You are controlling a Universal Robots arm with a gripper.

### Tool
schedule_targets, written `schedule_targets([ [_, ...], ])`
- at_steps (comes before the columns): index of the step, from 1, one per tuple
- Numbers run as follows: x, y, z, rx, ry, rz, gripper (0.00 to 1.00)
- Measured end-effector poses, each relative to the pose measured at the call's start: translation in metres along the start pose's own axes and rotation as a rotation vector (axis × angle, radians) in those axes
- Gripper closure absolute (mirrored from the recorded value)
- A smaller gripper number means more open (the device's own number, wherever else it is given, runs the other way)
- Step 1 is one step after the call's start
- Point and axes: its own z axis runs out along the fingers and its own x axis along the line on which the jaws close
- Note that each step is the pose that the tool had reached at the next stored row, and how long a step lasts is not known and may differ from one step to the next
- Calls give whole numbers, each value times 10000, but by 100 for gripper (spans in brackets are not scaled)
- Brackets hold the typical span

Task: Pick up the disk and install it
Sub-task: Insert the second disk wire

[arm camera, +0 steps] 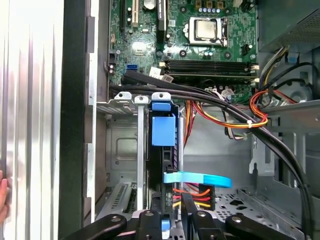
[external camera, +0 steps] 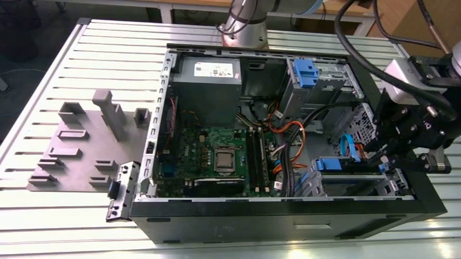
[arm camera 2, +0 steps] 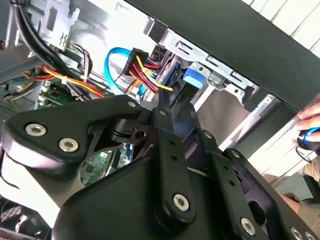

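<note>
The disk (arm camera: 163,150) is seen edge-on in its blue carrier, seated upright in the drive cage (arm camera: 122,145) of the computer case (external camera: 288,216). No print is told. Right above it the gripper (arm camera: 172,220) is held; its fingers are part open. A white-stickered power supply (external camera: 209,73) is given by the exterior view.

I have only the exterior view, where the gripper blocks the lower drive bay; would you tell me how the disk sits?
Observer: In the first wrist view, the disk stands on edge in the bay, just ahead of the gripper.
Operator: Thank you. Are there cables at it?
Observer: A blue data cable and a red, yellow and black power lead meet beside its end nearest the gripper; I cannot tell whether they are plugged in.
Operator: Is anything else nearby?
Observer: In the second wrist view, a person's hand is outside the case.
</note>
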Motion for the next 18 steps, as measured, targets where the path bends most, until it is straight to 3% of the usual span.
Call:
schedule_targets([
  [4,-5,0,-88,0,-10,-1,70],
  [18,-3,82,-85,24,-11,-2,70],
])
